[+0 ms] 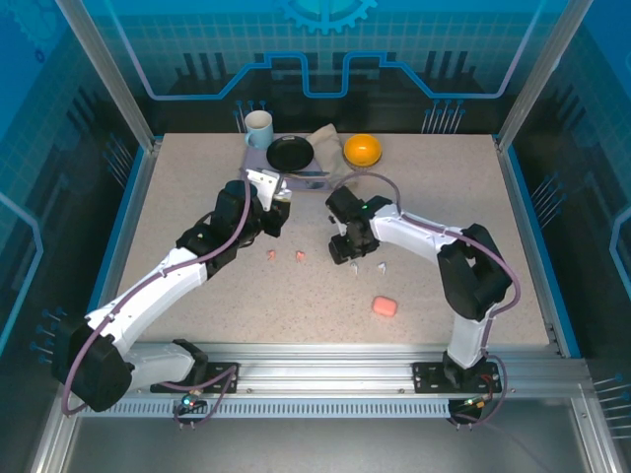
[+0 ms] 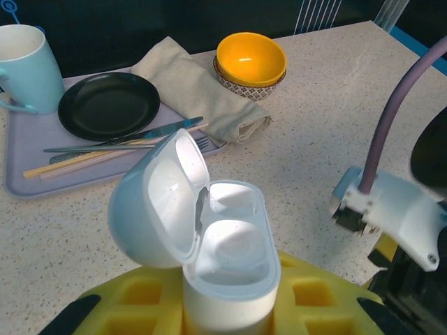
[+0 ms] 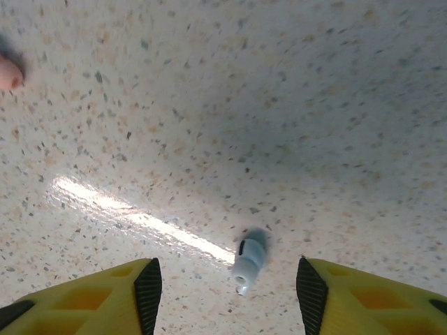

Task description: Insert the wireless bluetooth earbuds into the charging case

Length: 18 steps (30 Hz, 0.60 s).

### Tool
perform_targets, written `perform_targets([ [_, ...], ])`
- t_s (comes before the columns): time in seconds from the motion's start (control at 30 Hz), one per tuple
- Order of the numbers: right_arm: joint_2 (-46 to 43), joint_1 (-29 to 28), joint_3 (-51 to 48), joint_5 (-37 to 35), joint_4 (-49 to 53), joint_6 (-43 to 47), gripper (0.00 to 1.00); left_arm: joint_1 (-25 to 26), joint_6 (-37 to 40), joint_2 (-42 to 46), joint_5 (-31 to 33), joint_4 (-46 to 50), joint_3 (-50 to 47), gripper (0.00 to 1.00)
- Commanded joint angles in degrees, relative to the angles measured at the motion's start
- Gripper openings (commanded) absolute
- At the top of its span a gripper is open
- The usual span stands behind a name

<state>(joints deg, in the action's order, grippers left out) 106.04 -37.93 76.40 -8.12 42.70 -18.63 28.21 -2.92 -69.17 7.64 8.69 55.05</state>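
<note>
Hovering right gripper (image 3: 228, 289) spread over white earbud (image 3: 248, 262) at 6 o'clock; left gripper (image 2: 230, 317) clamps open charging case (image 2: 227, 237); next, likely: descend, pinch.

A robot lab cell: a speckled table (image 1: 177, 187) fenced by aluminium posts (image 1: 106, 69) and blue panels (image 1: 325, 59) printed with circuit art, left arm (image 1: 163, 281) and right arm (image 1: 419, 235) bolted to a rail (image 1: 325, 379), with tableware staged on a tray (image 2: 14, 174).
</note>
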Motion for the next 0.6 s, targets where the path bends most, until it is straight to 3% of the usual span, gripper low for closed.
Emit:
perform_targets([
  [0.0,2.60,-0.72,1.03,-2.04,3.47,-0.26,0.58,-0.68,0.03,0.29,-1.24,-1.28,2.30,0.00],
  [0.57,4.87,0.76,-0.22,-5.94,3.62,1.91,0.57,-0.67,-0.09,0.87,-1.40,-1.04,2.26,0.00],
])
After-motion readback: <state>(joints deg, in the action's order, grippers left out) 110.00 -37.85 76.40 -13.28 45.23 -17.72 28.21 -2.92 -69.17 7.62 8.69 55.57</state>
